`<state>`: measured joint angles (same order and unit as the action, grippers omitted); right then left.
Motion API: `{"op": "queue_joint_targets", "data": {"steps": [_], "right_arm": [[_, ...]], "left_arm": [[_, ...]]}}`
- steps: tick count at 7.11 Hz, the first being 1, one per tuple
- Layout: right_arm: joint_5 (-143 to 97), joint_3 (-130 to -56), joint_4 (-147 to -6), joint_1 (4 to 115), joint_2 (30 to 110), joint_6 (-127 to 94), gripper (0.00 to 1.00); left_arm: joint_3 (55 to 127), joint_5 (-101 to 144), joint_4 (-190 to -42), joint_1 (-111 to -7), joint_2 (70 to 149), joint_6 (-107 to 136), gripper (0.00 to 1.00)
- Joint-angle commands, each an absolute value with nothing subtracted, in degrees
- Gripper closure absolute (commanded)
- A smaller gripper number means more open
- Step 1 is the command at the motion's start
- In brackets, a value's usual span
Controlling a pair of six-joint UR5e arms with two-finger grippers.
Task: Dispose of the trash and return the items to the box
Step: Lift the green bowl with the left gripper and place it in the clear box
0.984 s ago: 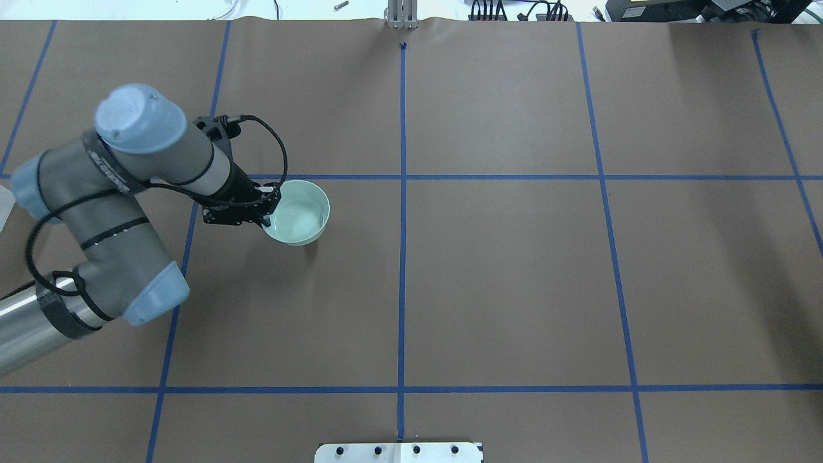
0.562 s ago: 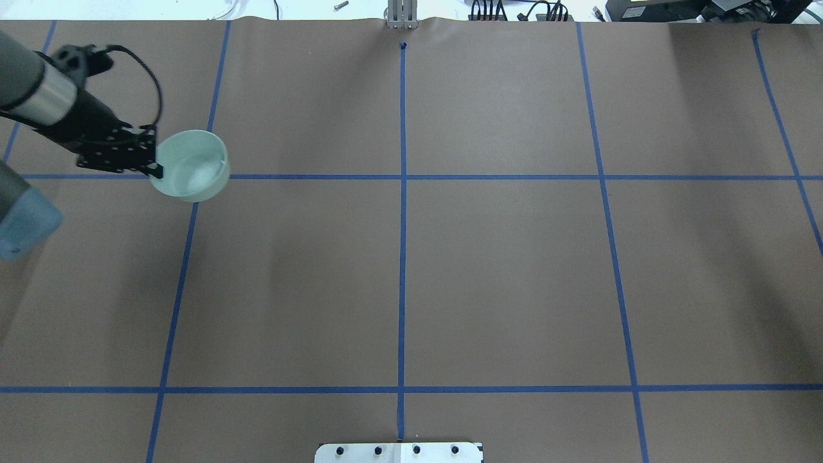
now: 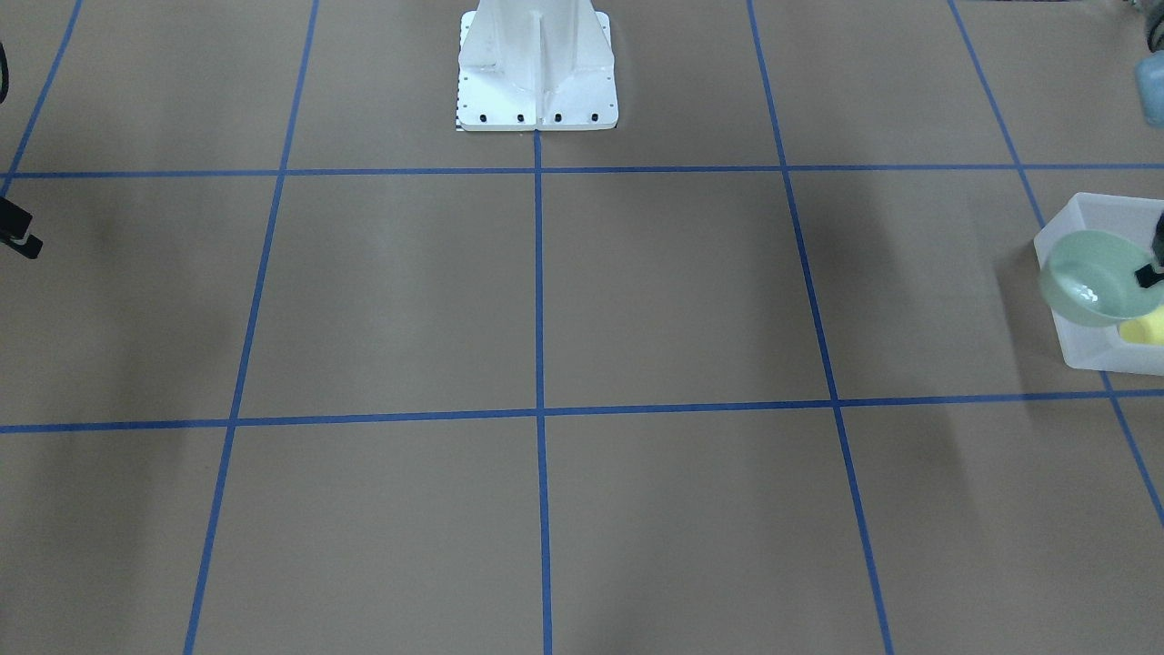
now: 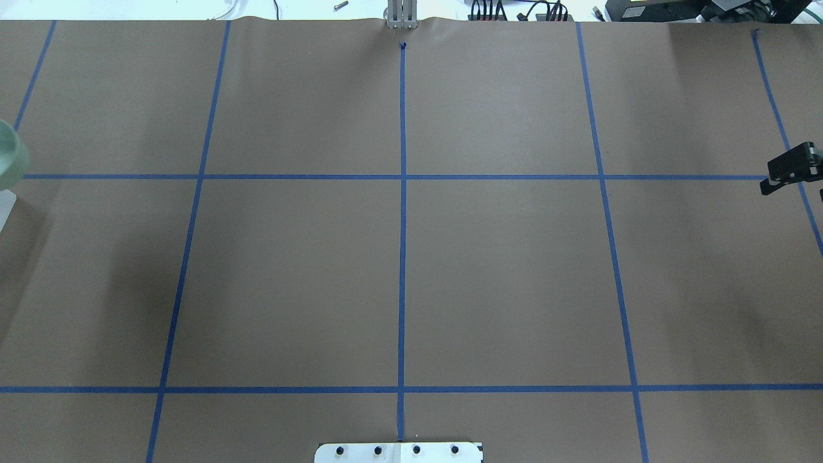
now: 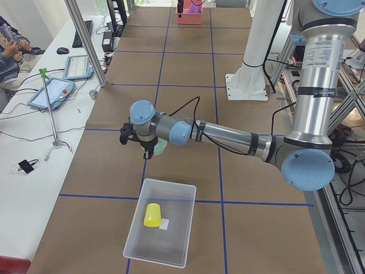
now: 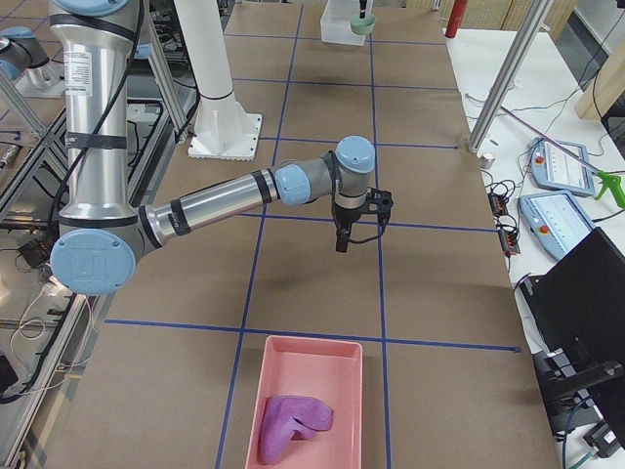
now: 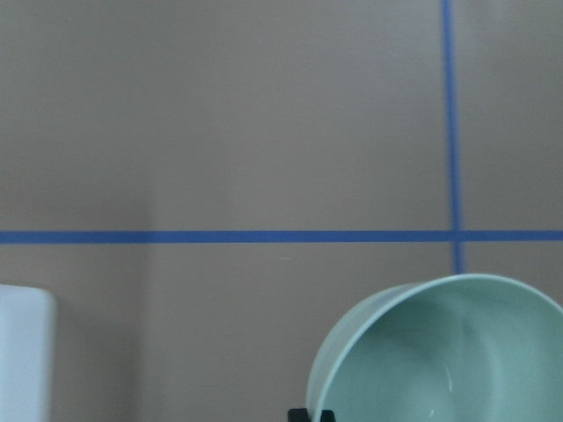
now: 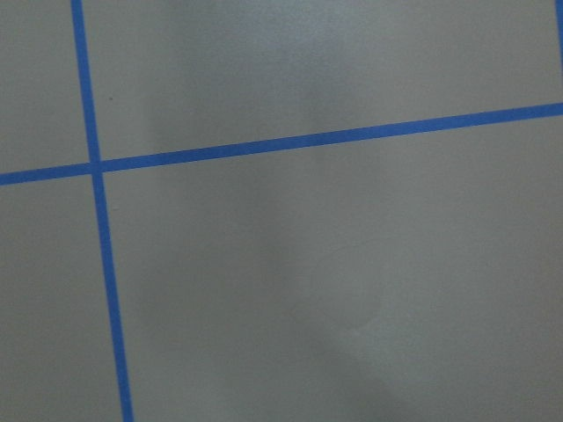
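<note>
My left gripper [image 3: 1151, 271] is shut on the rim of the pale mint-green bowl [image 3: 1089, 277] and holds it in the air, tilted, by the end of the translucent box [image 3: 1082, 216]. The bowl also shows in the left wrist view [image 7: 449, 352], in the exterior left view [image 5: 161, 149], and as a sliver at the overhead view's left edge [image 4: 9, 157]. The yellow cup [image 5: 152, 215] lies inside the box [image 5: 137, 237] beside a white label [image 5: 166, 224]. My right gripper [image 4: 766, 188] hangs over bare table at the right edge and is open and empty.
A pink bin [image 6: 344, 405] holding a purple crumpled thing [image 6: 293, 422] sits at the table's right end. The white robot pedestal [image 3: 536, 64] stands at the middle of the robot's side. Blue tape lines cross the brown table cover [image 4: 501, 276].
My left arm has swung the bowl from the table's left-middle area out to the far left, over by the box. My right gripper now shows at the overhead view's right edge.
</note>
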<state>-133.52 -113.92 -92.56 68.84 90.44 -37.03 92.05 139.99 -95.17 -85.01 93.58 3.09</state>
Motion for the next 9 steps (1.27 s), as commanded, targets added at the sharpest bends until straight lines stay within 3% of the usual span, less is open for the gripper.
{"op": "queue_joint_targets", "data": {"steps": [1, 4, 7, 9], "right_arm": [[-133.42, -115.13, -92.29, 66.89, 89.65, -40.25, 0.00], [-132.98, -115.22, -92.29, 66.62, 89.82, -40.25, 0.00], [-132.98, -115.31, -92.29, 66.62, 90.26, -40.25, 0.00], [-132.89, -115.57, -92.29, 66.62, 90.26, -40.25, 0.00]], "left_arm": [[79.50, 139.83, -94.92, -91.30, 93.95, -15.58, 1.00], [64.65, 139.75, -105.96, -94.82, 94.30, -23.08, 1.00], [57.42, 139.66, -108.97, -96.77, 95.97, -27.16, 1.00], [48.64, 139.66, -113.89, -96.77, 99.39, -27.07, 1.00]]}}
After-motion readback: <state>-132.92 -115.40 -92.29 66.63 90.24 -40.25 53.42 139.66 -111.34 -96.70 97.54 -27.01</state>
